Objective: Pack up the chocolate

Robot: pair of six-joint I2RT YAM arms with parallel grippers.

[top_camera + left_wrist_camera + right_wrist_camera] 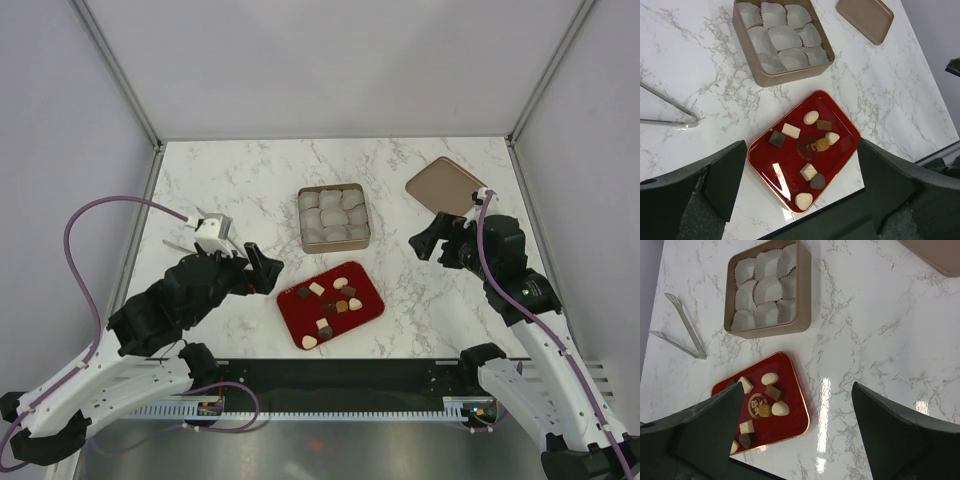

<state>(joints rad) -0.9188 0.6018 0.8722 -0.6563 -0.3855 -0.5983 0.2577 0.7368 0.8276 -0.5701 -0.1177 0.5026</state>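
The chocolate (791, 130) is seen lying loose on a red tray (368, 300) near the middle of the marble table (230, 170). Nine pieces are counted, in dark brown, tan and cream. Just beyond the tray, on its far side, a tan square box (785, 77) is set, lined with white paper cups (784, 37) that are all unfilled. Its lid (445, 185) is laid apart at the far right. A pair of metal tongs (685, 326) is left on the table to the left of the box. The left gripper (266, 270) is held just left of the tray, its fingers spread wide with nothing between them. The right gripper (424, 240) is held right of the box and near the lid, likewise spread and grasping nothing.
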